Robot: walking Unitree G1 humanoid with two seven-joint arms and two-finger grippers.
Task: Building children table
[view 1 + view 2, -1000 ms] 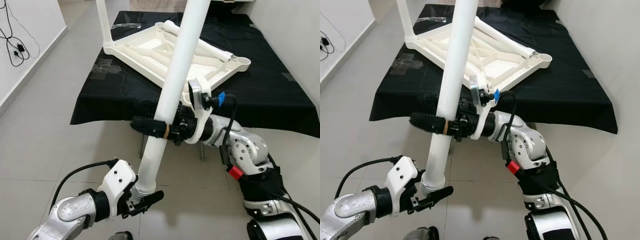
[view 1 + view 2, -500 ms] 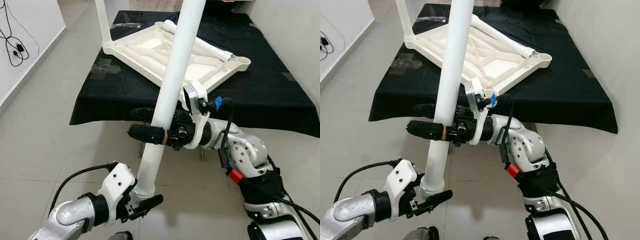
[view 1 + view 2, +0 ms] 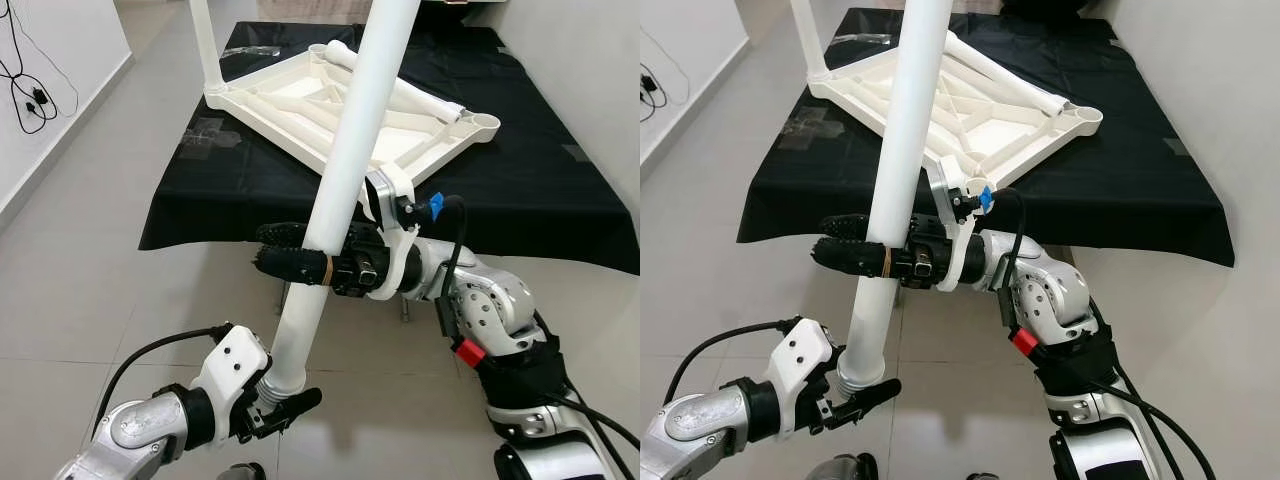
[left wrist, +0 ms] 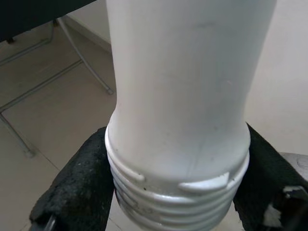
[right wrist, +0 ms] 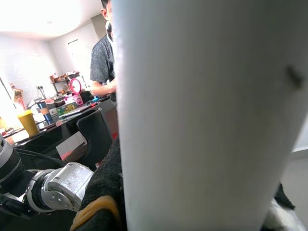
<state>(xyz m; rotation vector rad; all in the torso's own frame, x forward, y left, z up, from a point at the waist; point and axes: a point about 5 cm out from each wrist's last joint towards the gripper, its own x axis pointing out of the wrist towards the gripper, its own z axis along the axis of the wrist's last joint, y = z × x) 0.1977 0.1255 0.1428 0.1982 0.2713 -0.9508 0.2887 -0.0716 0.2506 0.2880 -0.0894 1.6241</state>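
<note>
A long white table leg (image 3: 345, 150) stands tilted in front of me, held by both grippers. My left gripper (image 3: 290, 395) is shut on its threaded lower end (image 4: 178, 192), out in front of the table, with a black pad (image 4: 77, 178) on each side. My right gripper (image 3: 285, 255) is shut on the leg's middle, reaching in from the right. The white tabletop (image 3: 300, 105) lies upside down on a black-covered table (image 3: 530, 170). One leg (image 3: 205, 45) stands upright in its far left corner. Another leg (image 3: 400, 90) lies across it.
Grey tiled floor (image 3: 80, 290) spreads to the left and below. A white wall (image 3: 590, 80) runs along the right of the table. Black cables (image 3: 30, 90) hang on the left wall. A person (image 5: 103, 62) stands behind in the right wrist view.
My right gripper's fingers spread apart around the leg half a second ago and have drawn together on it again. The left gripper has sunk slightly with the leg's threaded end.
</note>
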